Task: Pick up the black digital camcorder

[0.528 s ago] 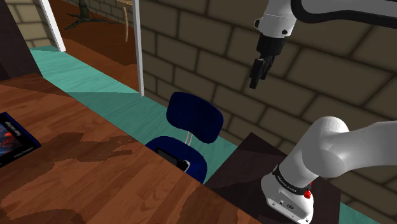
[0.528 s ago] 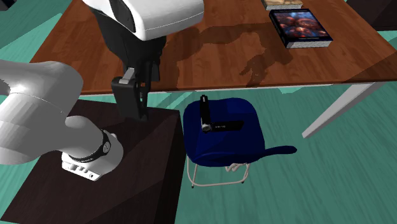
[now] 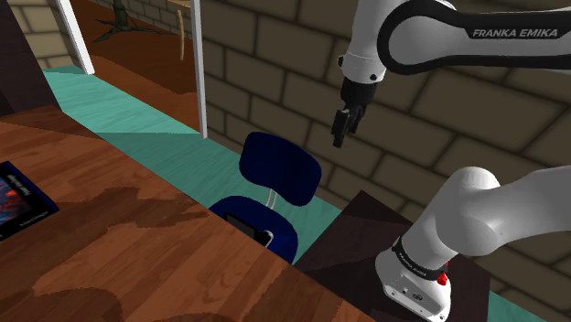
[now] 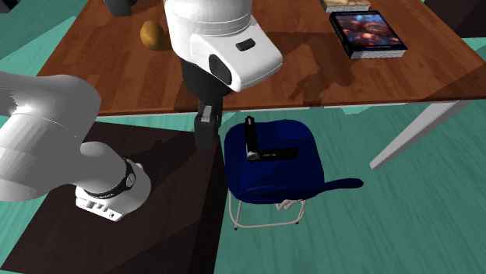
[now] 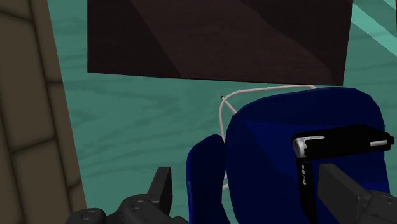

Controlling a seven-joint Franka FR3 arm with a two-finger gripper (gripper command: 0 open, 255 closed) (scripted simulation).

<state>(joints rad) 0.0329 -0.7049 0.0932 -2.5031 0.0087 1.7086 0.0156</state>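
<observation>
Pincer [image 5: 248, 173] hangs open and empty, fingers [image 5: 340, 188] well apart. Black camcorder [image 4: 251, 140] lies on seat of blue chair [image 4: 272, 183], just beside counter [image 4: 272, 70], clear of pincer. Shoulder view: counter edge cuts off part of camcorder. Wrist view: one finger overlaps camcorder's lower end.

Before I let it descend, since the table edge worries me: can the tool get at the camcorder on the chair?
Probably yes. The camcorder lies uncovered on the blue chair seat, just clear of the table edge; the open tool hangs higher up, to one side.
</observation>
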